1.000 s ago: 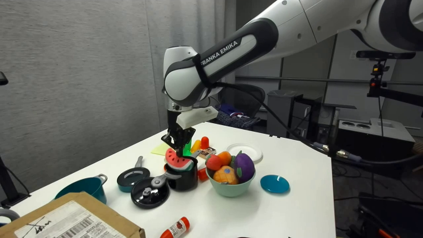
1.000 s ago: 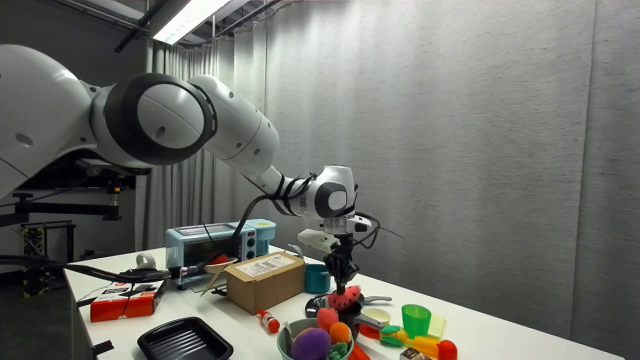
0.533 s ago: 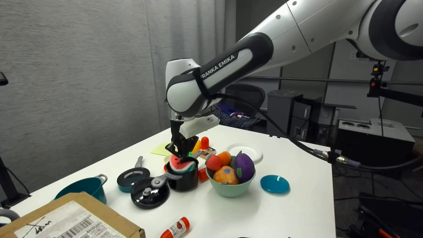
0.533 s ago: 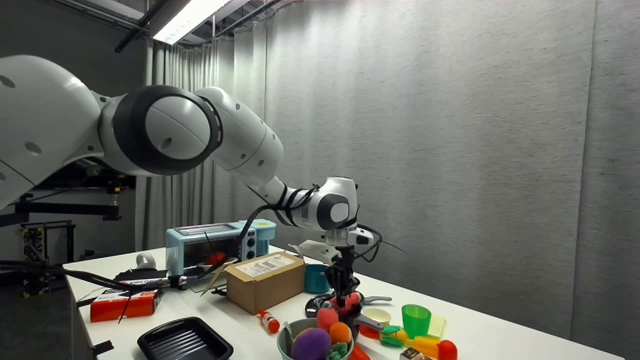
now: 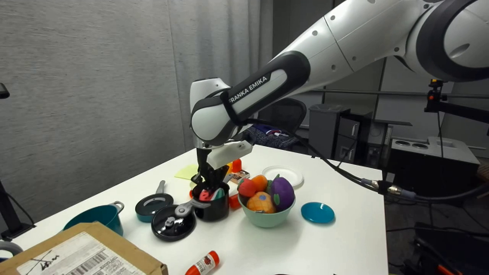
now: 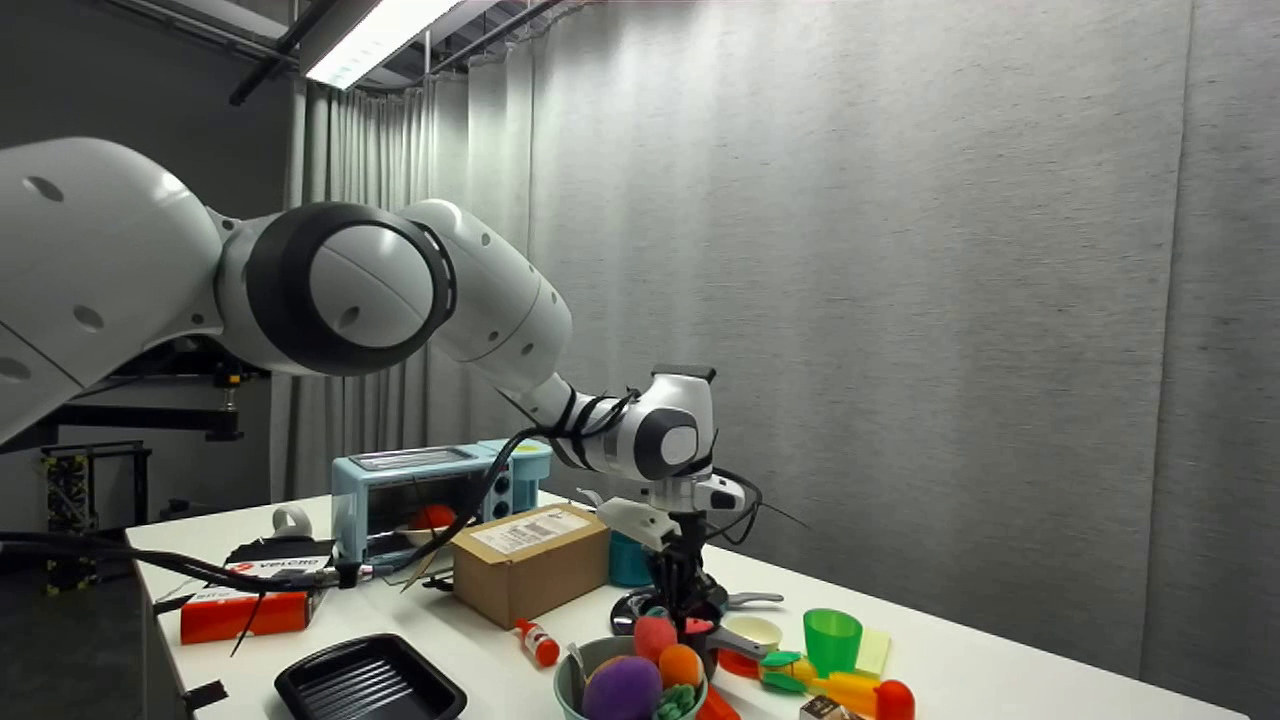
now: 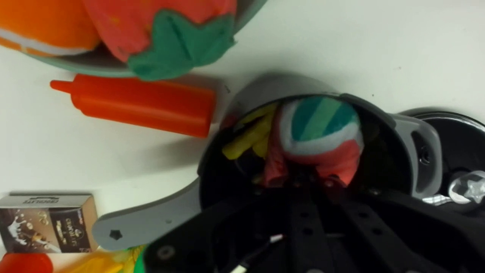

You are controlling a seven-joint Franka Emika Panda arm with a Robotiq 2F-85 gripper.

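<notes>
Wrist view shows the toy watermelon (image 7: 320, 140) tucked inside the black pot (image 7: 388, 163), the gripper (image 7: 307, 177) closed tight and pressed against it, so this looks like the squashing-down step, and the next move seems to need a gentle push, then a straight lift.

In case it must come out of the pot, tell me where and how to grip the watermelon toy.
Pinch the watermelon toy by its green-striped rind, probably best from straight above: that part faces up, while the black pot walls in its sides.
</notes>
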